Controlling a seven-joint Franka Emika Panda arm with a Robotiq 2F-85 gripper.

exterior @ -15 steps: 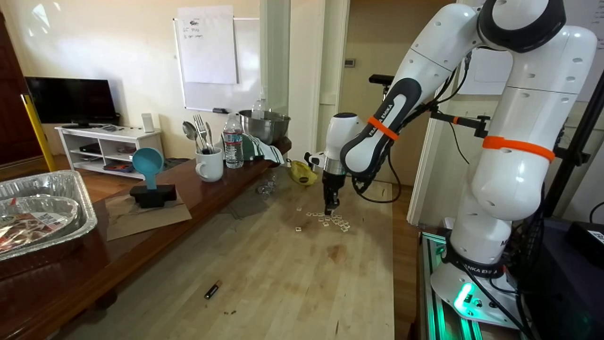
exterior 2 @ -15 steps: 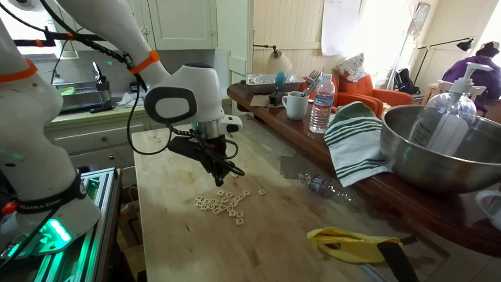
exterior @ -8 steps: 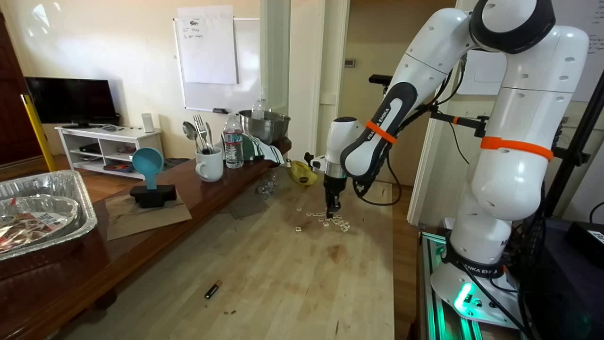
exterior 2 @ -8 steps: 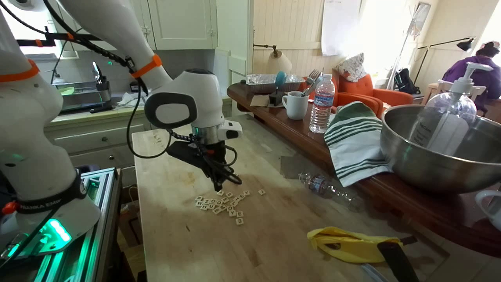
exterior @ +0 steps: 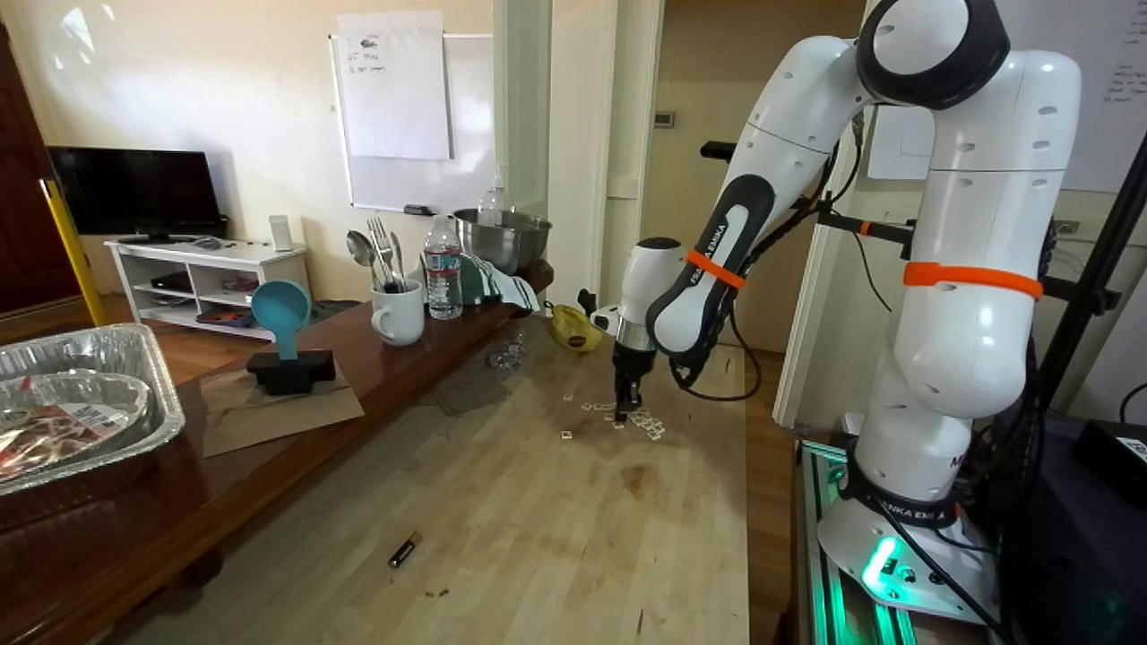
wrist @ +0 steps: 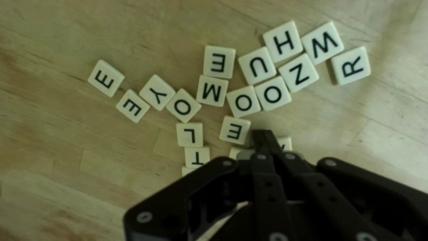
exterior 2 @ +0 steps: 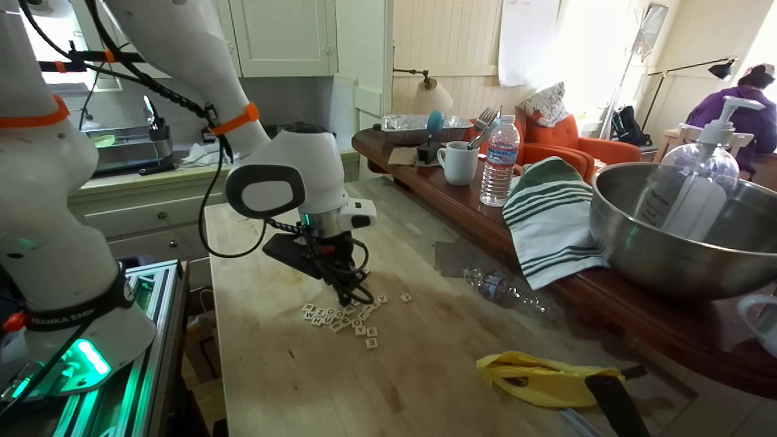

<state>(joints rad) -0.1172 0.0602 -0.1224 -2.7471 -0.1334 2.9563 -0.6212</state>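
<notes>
My gripper [wrist: 263, 134] points down with its two fingertips pressed together and nothing seen between them. In both exterior views the gripper [exterior: 621, 417] [exterior 2: 345, 301] is low over a cluster of small cream letter tiles on the wooden table. In the wrist view the nearest tile is an E tile [wrist: 235, 130], just left of the fingertips. A partly hidden tile [wrist: 286, 143] shows right of the fingers. An L tile [wrist: 190, 135] and a T tile [wrist: 197, 157] lie further left. Tiles reading Z, O, O, H, U, W and R lie beyond; an R tile [wrist: 351, 65] is farthest right.
A battery [exterior: 404, 549] lies on the table [exterior: 538, 537]. A yellow bag [exterior 2: 546, 379] and a plastic bottle [exterior 2: 504, 291] also lie there. A raised brown counter [exterior: 269, 484] along one side bears a mug [exterior: 398, 313], a steel bowl [exterior 2: 686, 261] and foil trays [exterior: 161, 394].
My gripper has come down closer to the tiles over the last second, and the arm has bent lower. The tiles show no visible movement.
</notes>
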